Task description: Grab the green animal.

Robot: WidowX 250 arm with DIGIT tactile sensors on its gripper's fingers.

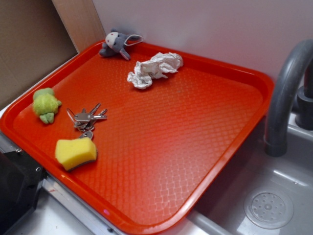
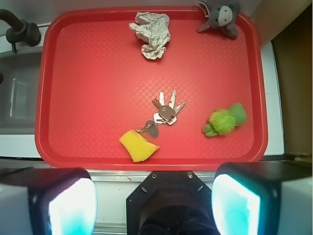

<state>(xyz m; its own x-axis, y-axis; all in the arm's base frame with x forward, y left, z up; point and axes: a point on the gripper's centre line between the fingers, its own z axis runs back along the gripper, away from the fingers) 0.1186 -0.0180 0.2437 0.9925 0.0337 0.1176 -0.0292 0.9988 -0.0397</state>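
The green animal (image 1: 46,105), a small fuzzy lime-green plush, lies on the red tray (image 1: 171,142) close to its left rim. In the wrist view the green animal (image 2: 225,121) is at the tray's (image 2: 98,93) right side. My gripper (image 2: 154,198) hangs high above the tray's near edge and is open, its two pale-padded fingers (image 2: 73,205) spread wide with nothing between them. It is well clear of the plush. The gripper does not show in the exterior view.
On the tray also lie a bunch of keys (image 2: 166,111), a yellow sponge (image 2: 139,145), a crumpled white cloth (image 2: 151,33) and a grey-and-white plush (image 2: 221,17) in a far corner. A grey faucet (image 1: 283,98) and sink (image 1: 266,208) adjoin the tray.
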